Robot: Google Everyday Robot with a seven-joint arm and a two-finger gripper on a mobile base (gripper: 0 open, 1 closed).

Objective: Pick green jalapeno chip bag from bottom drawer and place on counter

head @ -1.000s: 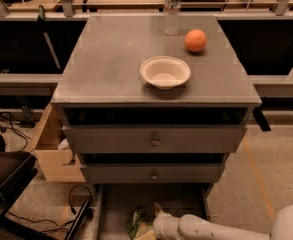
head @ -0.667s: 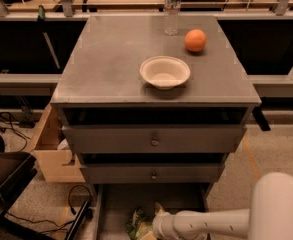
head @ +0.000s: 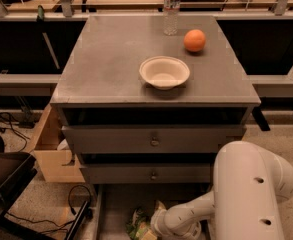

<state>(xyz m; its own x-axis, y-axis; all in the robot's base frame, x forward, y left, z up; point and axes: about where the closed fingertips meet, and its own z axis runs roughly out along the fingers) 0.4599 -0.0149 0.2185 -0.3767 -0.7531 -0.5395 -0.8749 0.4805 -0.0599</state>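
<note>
The bottom drawer (head: 117,204) is pulled open at the foot of the grey cabinet. The green jalapeno chip bag (head: 139,226) lies crinkled on its floor, near the frame's lower edge. My gripper (head: 155,229) is down in the drawer right beside the bag, at the end of the white arm (head: 246,189) that reaches in from the lower right. The wrist hides part of the bag. The counter (head: 106,64) is the flat grey top of the cabinet above.
On the counter stand a white bowl (head: 164,72), an orange (head: 194,40) and a clear water bottle (head: 171,9). A cardboard box (head: 48,149) sits left of the cabinet, cables (head: 76,209) lie on the floor. The two upper drawers are shut.
The white arm's upper link has swung in from the right and now fills the lower right. The gripper stays low in the drawer by the bag.
</note>
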